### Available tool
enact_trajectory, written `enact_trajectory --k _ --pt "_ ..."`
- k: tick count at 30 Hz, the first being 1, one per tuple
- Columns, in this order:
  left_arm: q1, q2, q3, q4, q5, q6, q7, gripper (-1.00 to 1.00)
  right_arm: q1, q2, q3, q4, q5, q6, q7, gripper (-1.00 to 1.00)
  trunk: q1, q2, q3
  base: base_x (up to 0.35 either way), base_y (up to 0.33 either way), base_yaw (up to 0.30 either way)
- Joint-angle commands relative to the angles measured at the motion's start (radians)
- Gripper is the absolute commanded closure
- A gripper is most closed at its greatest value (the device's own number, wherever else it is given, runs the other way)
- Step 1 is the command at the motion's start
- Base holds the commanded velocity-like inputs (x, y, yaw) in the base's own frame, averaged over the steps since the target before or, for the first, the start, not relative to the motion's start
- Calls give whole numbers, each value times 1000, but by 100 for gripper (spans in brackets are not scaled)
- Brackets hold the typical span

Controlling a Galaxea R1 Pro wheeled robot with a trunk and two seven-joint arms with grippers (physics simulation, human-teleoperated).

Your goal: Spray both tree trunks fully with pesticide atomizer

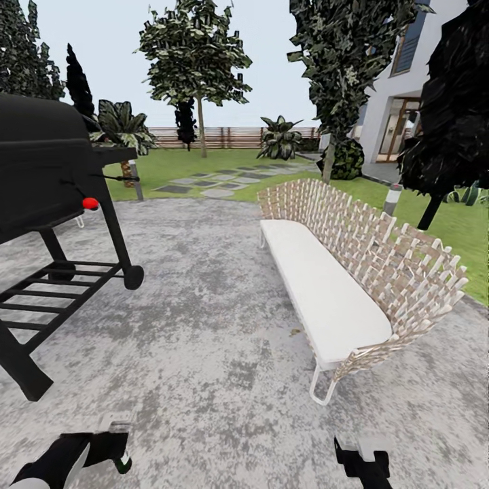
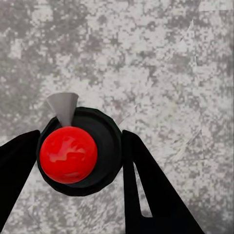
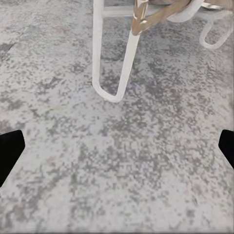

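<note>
The pesticide atomizer, a black bottle with a red top and a grey nozzle, sits between the two black fingers of my left gripper, which is shut on it above the concrete floor. In the head view the left gripper is at the bottom left. My right gripper hangs open at the bottom right, over bare floor. Two trees stand beyond the paving, one trunk far back on the lawn and the other trunk behind the bench.
A black grill with a red knob stands on the left. A woven bench with a white cushion stands on the right, its leg near my right gripper. Bollards and stepping slabs edge the lawn. A house is at right.
</note>
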Motion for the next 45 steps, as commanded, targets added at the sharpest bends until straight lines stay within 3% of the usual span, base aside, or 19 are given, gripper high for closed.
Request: enact_trajectory --k 1,8,11,19,34,45 --pt "0 0 9 23 -3 -21 7 100 -1 1 1 4 1 -3 -3 -100 0 0 -1 0 0 -41" --pt "31 6 10 92 15 -159 61 100 -1 1 1 19 3 -3 -3 -100 0 0 -2 51 0 -10" --pt "49 8 46 101 52 -210 65 100 -1 2 2 20 3 -3 -3 -100 0 0 -2 282 5 -1" --pt "68 10 56 101 62 -221 64 100 -1 23 2 21 3 -3 -3 -100 0 0 -3 324 80 61" --pt "70 0 60 22 66 -217 67 100 0 24 1 21 3 -3 -6 -100 0 0 -10 294 172 186" --pt "91 0 56 44 60 -222 63 100 -1 24 1 21 3 -3 -6 -100 0 0 -10 324 122 4"
